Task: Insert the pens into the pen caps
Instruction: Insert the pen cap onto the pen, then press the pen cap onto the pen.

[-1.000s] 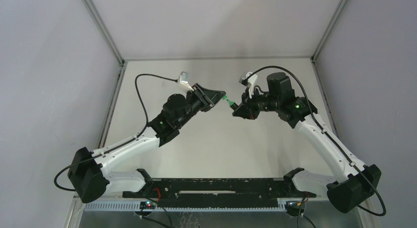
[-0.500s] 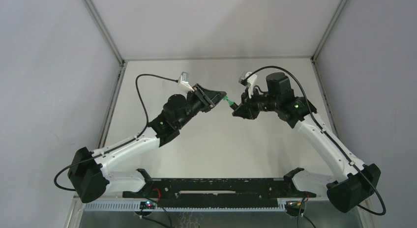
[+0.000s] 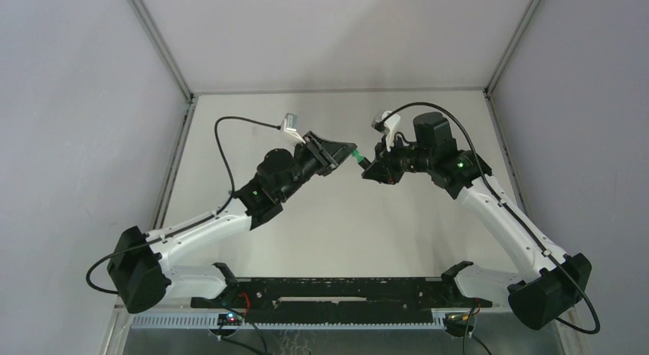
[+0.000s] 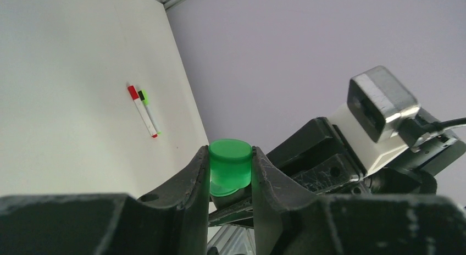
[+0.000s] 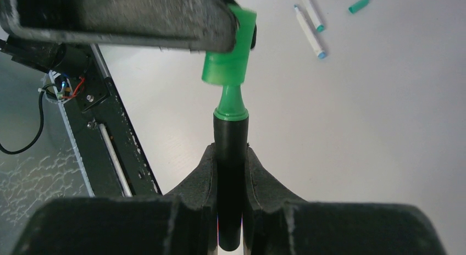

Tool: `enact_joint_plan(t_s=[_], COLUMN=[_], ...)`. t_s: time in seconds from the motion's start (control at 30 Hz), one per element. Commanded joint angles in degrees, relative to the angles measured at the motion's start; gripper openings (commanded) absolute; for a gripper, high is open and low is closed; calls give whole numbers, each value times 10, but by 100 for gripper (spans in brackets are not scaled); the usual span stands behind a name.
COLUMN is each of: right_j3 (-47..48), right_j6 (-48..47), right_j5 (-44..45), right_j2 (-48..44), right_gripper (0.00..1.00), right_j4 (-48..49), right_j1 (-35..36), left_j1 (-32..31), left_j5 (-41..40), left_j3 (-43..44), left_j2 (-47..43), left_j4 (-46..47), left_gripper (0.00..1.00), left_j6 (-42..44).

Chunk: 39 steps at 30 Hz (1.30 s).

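Green plastic identifies the chunky cap [image 4: 230, 166], which the left gripper [image 4: 231, 156] grasps between its two fingers, closed end toward the wrist camera. The right gripper [image 5: 229, 153] is clenched on the black marker [image 5: 229, 137], barrel pinched just behind its green tip [image 5: 229, 104].

In the top view we see both grippers held above the table [image 3: 321, 232], facing each other at mid-table, with the cap between them. In the right wrist view the tip meets the open mouth of the cap, and the black barrel remains outside it.

On the table we note two white pens [image 5: 313, 38] lying near a loose teal cap [image 5: 359, 5]. In the left wrist view, two further pens [image 4: 144, 112] lie side by side, touching.
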Motion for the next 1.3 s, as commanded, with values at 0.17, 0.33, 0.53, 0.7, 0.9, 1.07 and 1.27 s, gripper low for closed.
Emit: enact_joint_plan(t_s=[0.17, 0.33, 0.53, 0.7, 0.9, 1.07, 1.27], right_j3=[1, 1, 1, 1, -20, -64, -107], right_j6=[17, 26, 61, 112, 107, 84, 82], right_j5=[21, 44, 77, 51, -8, -63, -126], right_j2=[-3, 0, 4, 1, -10, -32, -63], right_gripper=[0, 0, 0, 0, 0, 0, 0], right_j4=[35, 42, 63, 89, 134, 177, 214], right_j1=[8, 11, 17, -3, -17, -34, -71], left_j1=[-23, -34, -61, -88, -110, -112, -112], left_j5=[-10, -25, -71, -84, -69, -54, -68], left_j3=[41, 51, 92, 112, 153, 164, 145], left_j2=[28, 32, 44, 68, 99, 98, 68], left_j4=[-8, -24, -97, -113, -133, -145, -144], left_gripper=[0, 0, 0, 0, 1, 10, 29], left_j6=[-18, -20, -22, -18, -6, -3, 7])
